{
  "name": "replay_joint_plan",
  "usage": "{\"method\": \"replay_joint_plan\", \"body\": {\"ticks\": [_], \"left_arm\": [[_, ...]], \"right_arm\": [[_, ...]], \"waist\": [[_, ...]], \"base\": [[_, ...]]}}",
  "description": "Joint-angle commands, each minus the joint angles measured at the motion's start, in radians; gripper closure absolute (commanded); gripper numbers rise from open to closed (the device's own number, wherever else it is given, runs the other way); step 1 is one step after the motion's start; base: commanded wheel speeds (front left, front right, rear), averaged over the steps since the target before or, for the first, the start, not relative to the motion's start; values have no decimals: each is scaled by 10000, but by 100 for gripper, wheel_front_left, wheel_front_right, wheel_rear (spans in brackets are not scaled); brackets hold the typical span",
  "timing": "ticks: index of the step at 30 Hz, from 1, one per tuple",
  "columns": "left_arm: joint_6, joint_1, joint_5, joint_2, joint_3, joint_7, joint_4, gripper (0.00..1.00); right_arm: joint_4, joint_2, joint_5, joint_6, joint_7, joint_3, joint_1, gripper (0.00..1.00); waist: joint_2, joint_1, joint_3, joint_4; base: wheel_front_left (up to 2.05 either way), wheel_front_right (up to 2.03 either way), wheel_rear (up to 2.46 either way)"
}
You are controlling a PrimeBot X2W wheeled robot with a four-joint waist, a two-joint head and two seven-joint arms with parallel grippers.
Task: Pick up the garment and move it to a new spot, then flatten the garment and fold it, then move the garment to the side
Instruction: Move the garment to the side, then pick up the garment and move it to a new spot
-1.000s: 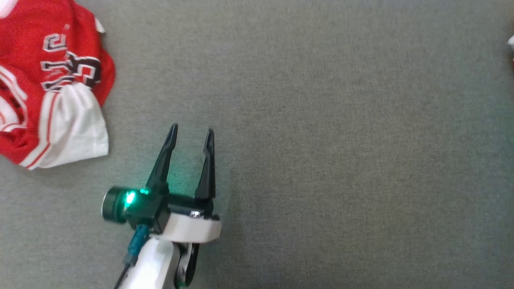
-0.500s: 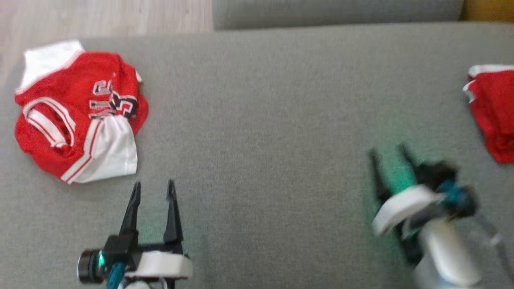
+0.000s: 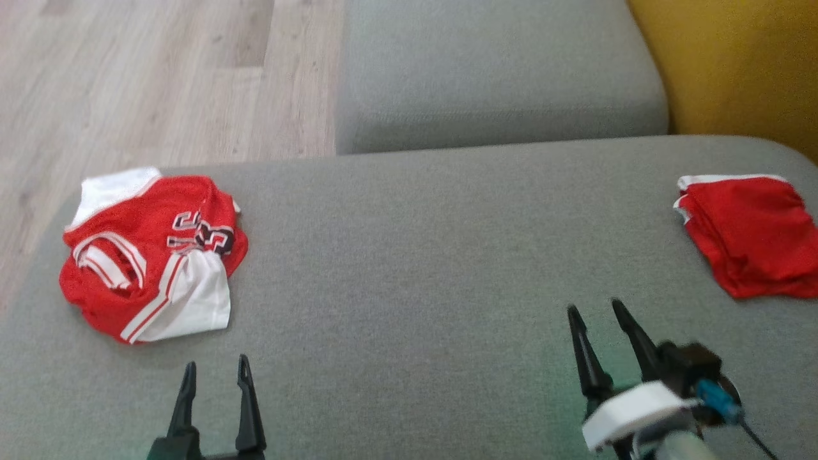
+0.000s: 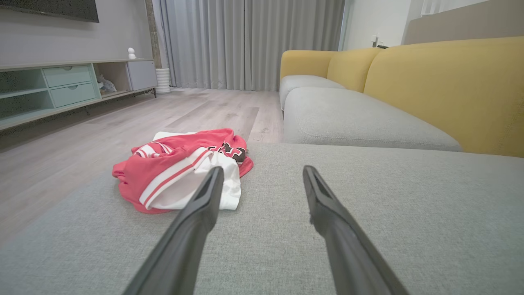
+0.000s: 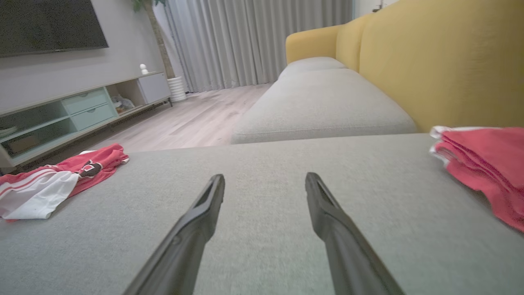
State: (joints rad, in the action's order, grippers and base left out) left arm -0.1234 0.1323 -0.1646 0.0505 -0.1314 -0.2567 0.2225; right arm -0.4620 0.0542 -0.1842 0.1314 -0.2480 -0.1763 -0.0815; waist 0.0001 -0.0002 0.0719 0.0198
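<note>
My left gripper (image 3: 216, 362): jaws spread wide, nothing between fingers, over near-left part of grey woven cushion (image 3: 409, 255). My right gripper (image 3: 594, 305): jaws equally wide, empty, over cushion's near-right part. Crumpled basketball jersey (image 3: 153, 255) lies on cushion's left end, just beyond left fingertips: red fabric, white panel edged with red stripes, dark numerals, bunched into rough mound. Folded red garment (image 3: 748, 236), white trim, flat layered stack, on cushion's right end. Cushion weave coarse, top flat, corners rounded.
</note>
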Motion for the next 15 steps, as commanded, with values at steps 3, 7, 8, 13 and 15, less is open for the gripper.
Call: {"method": "replay_joint_plan", "body": {"ticks": [3,7,8,13,15], "left_arm": [[93,-228,224,-3,416,-51,-258,0],[193,-226,333,-3,446,-51,-164,0],[203,-230,347,-3,447,-51,-138,0],[211,-211,363,-3,441,-51,-10,0],[189,-196,353,-3,445,-51,84,0]], "right_arm": [[685,-36,72,-7,-135,-28,295,0],[836,-37,33,-7,-136,182,554,0],[859,-37,15,-7,-136,211,597,0],[868,-38,-58,-7,-136,256,726,0],[844,-38,-87,-7,-136,268,760,0]], "waist": [[-1,2,433,-142],[-1,2,617,-161],[-1,2,650,-166],[-1,2,771,-180],[-1,2,801,-195]], "base": [[0,0,0],[0,0,0],[0,0,0],[0,0,0],[0,0,0]]}}
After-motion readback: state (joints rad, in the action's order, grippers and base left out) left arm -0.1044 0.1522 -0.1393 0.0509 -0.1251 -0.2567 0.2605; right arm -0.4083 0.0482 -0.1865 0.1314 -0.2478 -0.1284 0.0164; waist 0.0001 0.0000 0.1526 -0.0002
